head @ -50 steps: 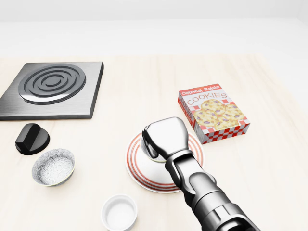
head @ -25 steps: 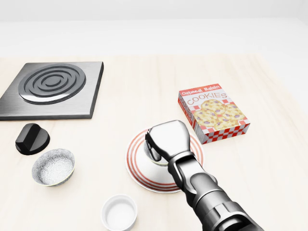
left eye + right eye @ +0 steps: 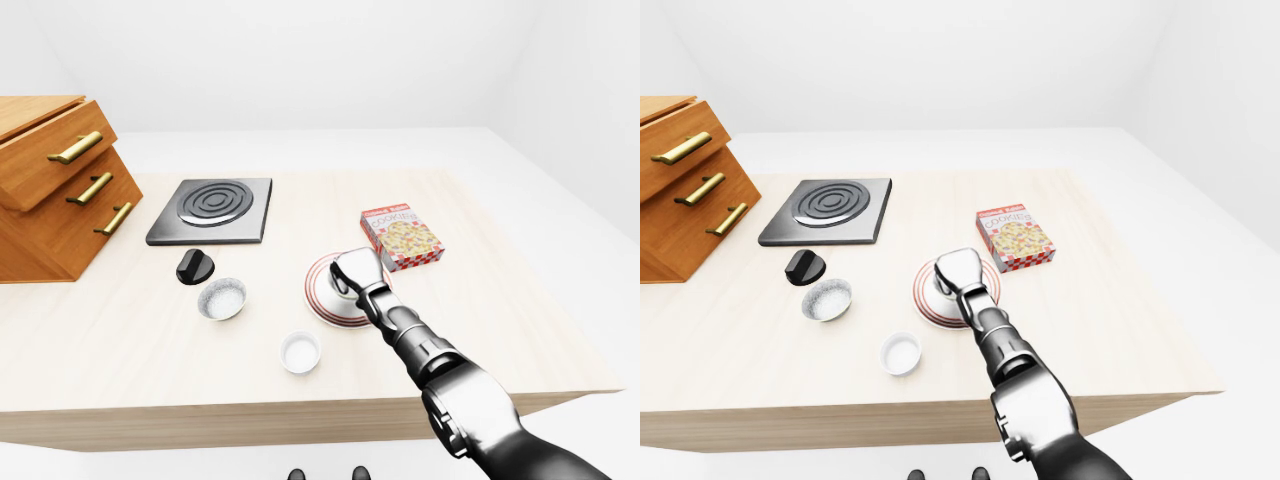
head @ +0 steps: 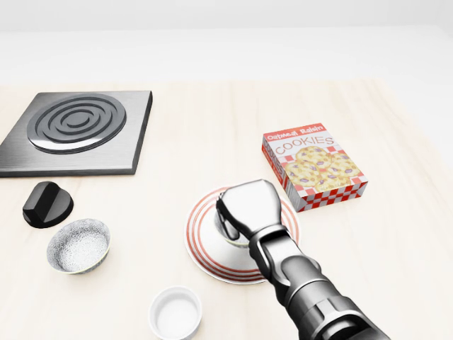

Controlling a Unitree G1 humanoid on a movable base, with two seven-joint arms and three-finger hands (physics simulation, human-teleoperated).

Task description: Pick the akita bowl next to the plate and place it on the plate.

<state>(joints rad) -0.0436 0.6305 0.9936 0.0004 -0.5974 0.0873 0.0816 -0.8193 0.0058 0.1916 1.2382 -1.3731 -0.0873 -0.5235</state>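
Starting at the table's left edge, we've got a wooden drawer chest, then a flat black stove plate near the far left corner. Just below the stove plate in the head view sits a black knob-looking thing, with a speckled bowl right under that. A small white cup stands closer to the near edge. None of those is touched, and our left hand isn't in any view.

Around the middle of the table is the red-ringed plate, and that's where the action is. Our right hand is parked right over it, knuckles up. Under its left side we can see a pale curved rim, which we take to be the bowl we're after. It sits inside the plate's rings, roughly at the centre. The dark fingers curl down over that rim, but the hand covers most of it. We honestly can't tell if they're clamped on the bowl or already slack, or if the bowl is resting on the plate or hanging just above it.

So our read is that the carrying part looks done and we're at the set-down. What's left is making sure the bowl is sitting on the plate, then opening the fingers and lifting the hand away without dragging it off.

To the right of the plate, the cookie box lies flat, close to the rim but apart from it.
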